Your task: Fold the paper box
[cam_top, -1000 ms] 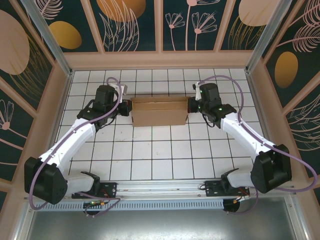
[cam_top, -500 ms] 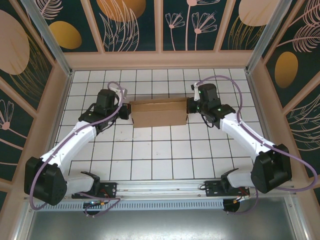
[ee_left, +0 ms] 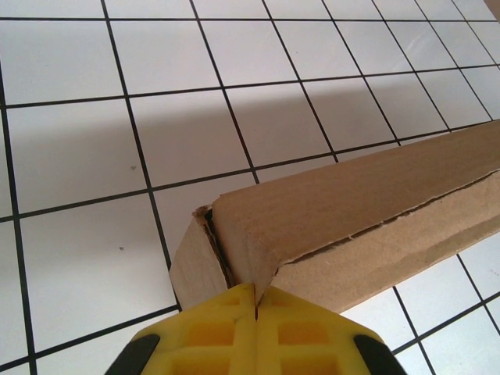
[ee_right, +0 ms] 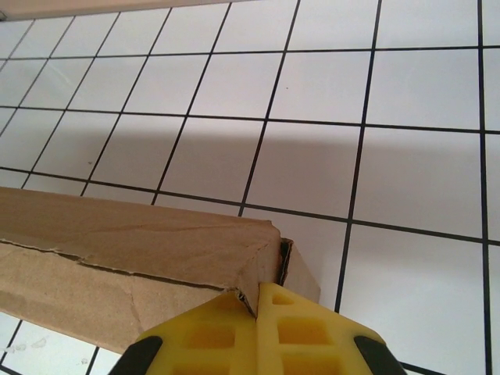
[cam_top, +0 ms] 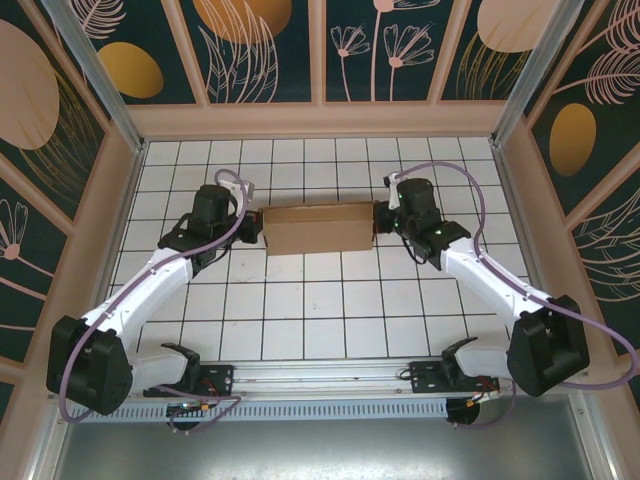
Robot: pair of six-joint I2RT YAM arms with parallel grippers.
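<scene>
The paper box is a plain brown cardboard mailer lying lengthwise across the far middle of the tiled table. My left gripper is at its left end. In the left wrist view the yellow jaws are shut on a cardboard fold at the box's end corner. At the right end my right gripper does the same. Its yellow jaws pinch the corner fold of the box. A torn-looking seam runs along the box's long side.
The white table has a black grid and is ringed by wooden walls. Both arms reach in from the near corners, each trailing a purple cable. A metal rail runs along the near edge.
Both grippers have shifted slightly toward the near side, still holding the box's ends. The box now looks a little lower and flatter.
</scene>
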